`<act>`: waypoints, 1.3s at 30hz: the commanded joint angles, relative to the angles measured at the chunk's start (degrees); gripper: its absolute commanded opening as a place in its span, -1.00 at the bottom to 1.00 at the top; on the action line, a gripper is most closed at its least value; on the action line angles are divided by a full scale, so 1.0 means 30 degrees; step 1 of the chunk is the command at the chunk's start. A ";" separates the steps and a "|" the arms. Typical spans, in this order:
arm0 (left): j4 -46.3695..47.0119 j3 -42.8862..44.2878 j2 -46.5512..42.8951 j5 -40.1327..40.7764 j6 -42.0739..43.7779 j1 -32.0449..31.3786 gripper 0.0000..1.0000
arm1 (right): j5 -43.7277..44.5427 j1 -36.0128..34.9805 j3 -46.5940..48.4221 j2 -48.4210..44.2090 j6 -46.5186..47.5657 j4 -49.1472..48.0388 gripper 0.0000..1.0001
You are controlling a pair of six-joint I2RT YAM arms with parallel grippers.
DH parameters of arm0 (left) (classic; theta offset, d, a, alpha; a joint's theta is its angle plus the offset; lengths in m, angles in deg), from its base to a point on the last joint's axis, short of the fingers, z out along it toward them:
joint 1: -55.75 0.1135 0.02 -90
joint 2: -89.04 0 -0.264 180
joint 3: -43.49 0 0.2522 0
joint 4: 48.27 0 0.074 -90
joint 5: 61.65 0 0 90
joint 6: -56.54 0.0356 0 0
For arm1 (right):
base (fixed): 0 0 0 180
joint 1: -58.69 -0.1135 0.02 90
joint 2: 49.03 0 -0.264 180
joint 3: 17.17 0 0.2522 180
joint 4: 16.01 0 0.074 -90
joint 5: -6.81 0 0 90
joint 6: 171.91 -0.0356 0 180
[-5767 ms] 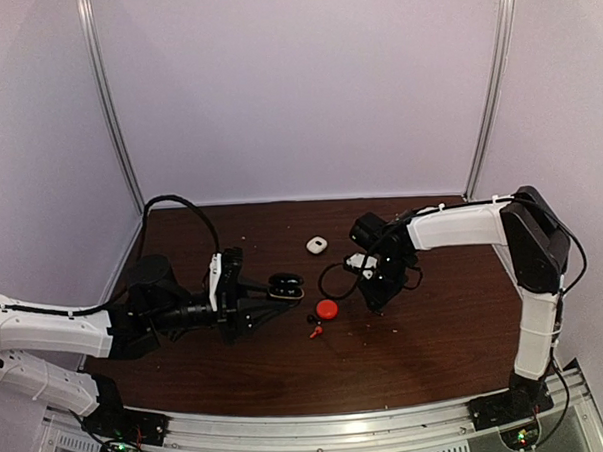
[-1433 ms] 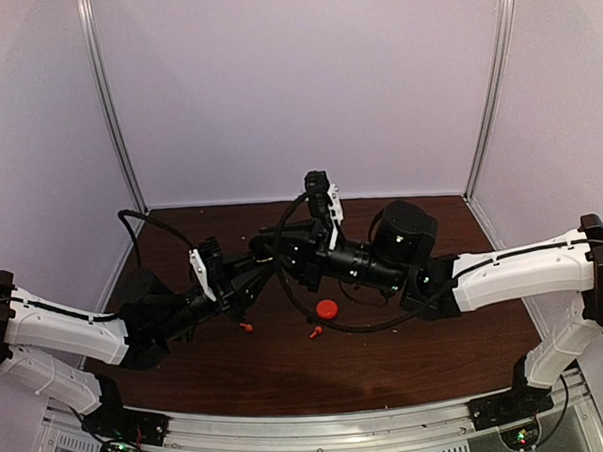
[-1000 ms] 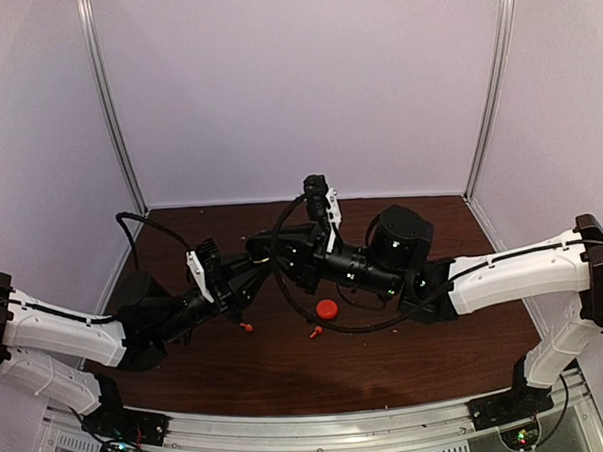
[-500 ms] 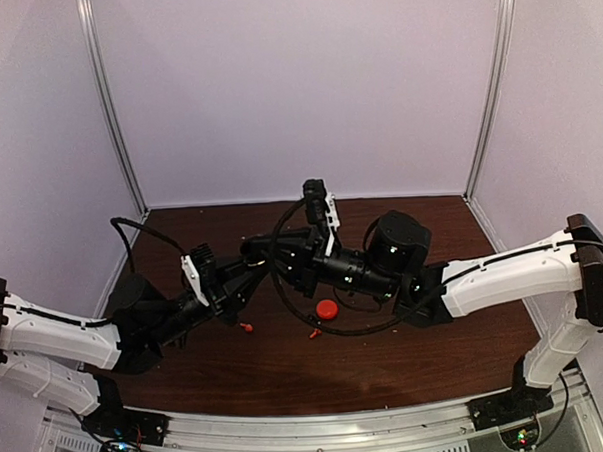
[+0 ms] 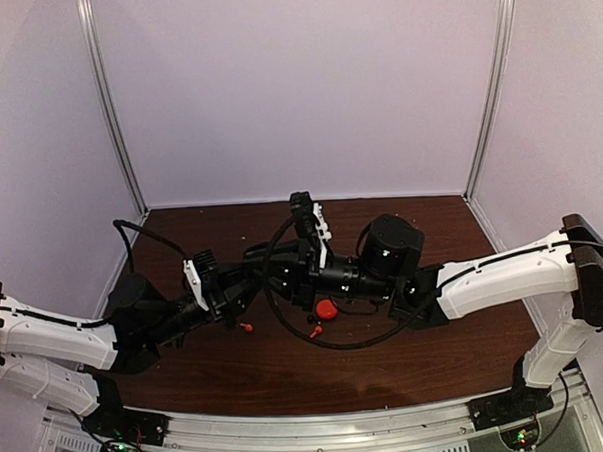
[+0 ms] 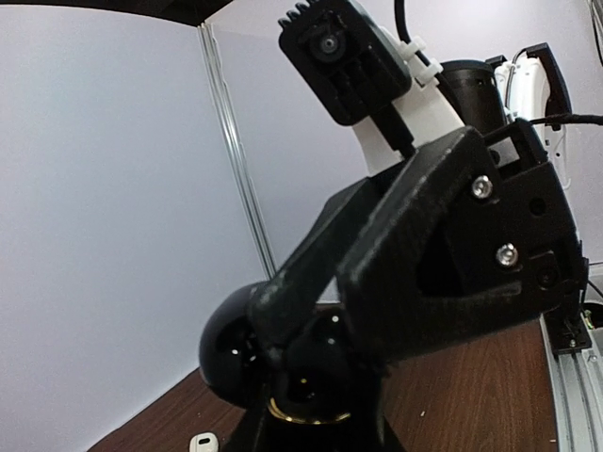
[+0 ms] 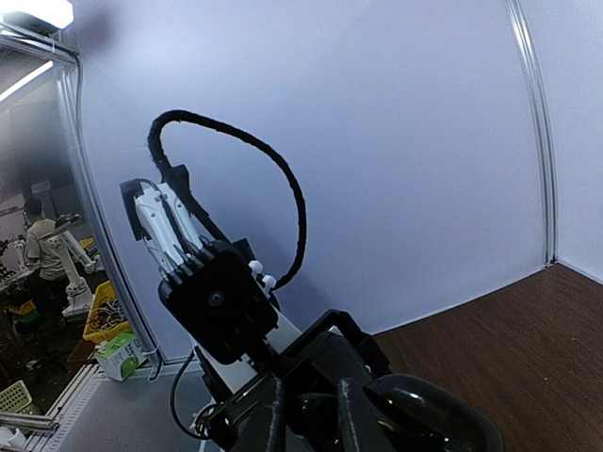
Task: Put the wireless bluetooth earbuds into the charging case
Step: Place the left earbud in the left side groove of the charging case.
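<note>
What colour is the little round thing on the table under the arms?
The round thing is red. You see it best from the top camera.

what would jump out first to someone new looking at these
The left arm and right arm meet nose to nose above the middle of the brown table. In the left wrist view, a glossy black charging case sits where their jaws come together. A red case and a tiny red earbud beside it lie loose on the wood.

Top external: high at the near side, looking down over the whole table [image 5: 438, 360]. Wrist views close in, near level, face to face: left one frames the right wrist camera [image 6: 330, 45], right one the left wrist camera [image 7: 219, 299].
</note>
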 commanded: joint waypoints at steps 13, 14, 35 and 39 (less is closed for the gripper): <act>0.1984 0.0522 -0.0328 -0.1716 -0.0693 -0.0174 -1.00 | 0.0686 0.0262 0.0134 -0.0663 0.2300 0.1751 -0.76; 0.1810 0.0641 -0.0299 -0.1865 -0.0849 -0.0167 -1.00 | 0.0591 0.0423 0.0152 -0.0701 0.2308 0.1679 -0.77; 0.2487 0.1035 0.0512 -0.1667 -0.1633 -0.0174 -1.00 | 0.2570 0.0657 -0.0693 -0.1193 0.1685 -0.0353 -0.78; 0.2492 0.1023 0.0495 -0.1564 -0.1676 -0.0171 -1.00 | 0.2734 0.0686 -0.0709 -0.1297 0.1716 -0.0192 -0.78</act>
